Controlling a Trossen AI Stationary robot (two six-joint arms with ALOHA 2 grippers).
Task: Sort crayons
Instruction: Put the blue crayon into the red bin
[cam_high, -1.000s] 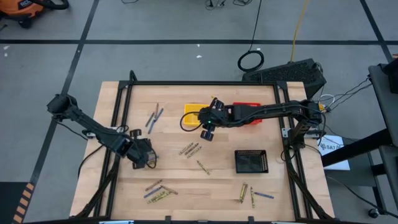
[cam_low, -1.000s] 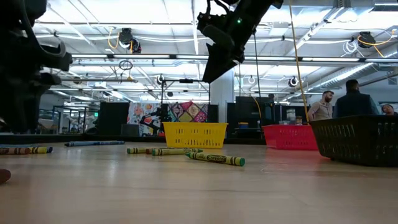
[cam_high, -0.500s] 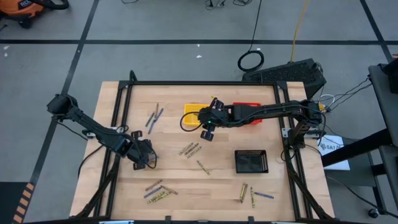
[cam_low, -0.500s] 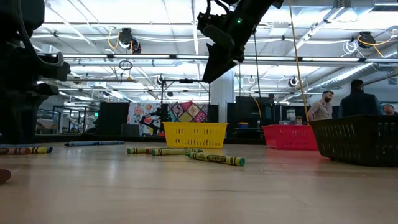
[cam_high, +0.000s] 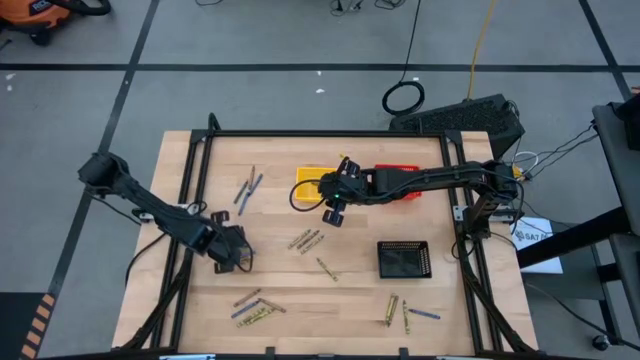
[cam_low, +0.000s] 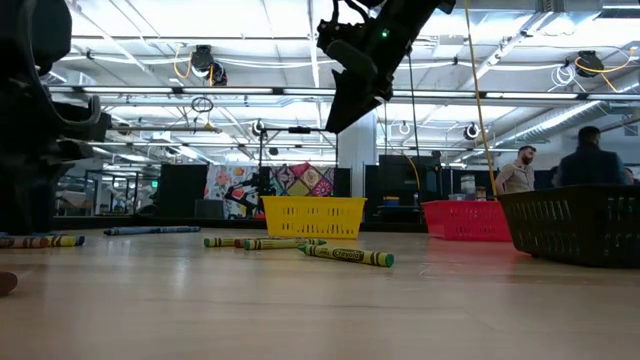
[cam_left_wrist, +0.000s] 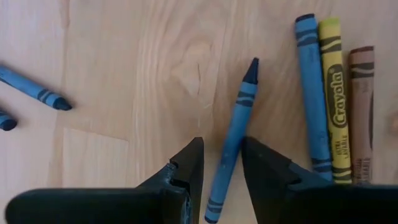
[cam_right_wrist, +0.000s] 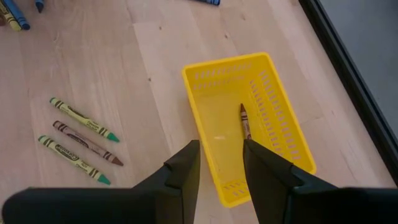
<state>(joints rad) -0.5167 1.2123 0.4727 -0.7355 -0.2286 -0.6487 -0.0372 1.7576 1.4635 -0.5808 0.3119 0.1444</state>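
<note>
Crayons: blue wax stick (cam_left_wrist: 231, 142) lay between the left gripper's (cam_left_wrist: 221, 163) parted fingers, unclamped; brown stick (cam_right_wrist: 245, 121) lay inside the yellow mesh basket (cam_right_wrist: 205, 76) beneath the right gripper (cam_right_wrist: 221, 163), fingers apart, empty.

In the high view the left arm (cam_high: 150, 208) looks almost unchanged. In the low view a person (cam_low: 592, 158) at the right edge has moved further right.
</note>
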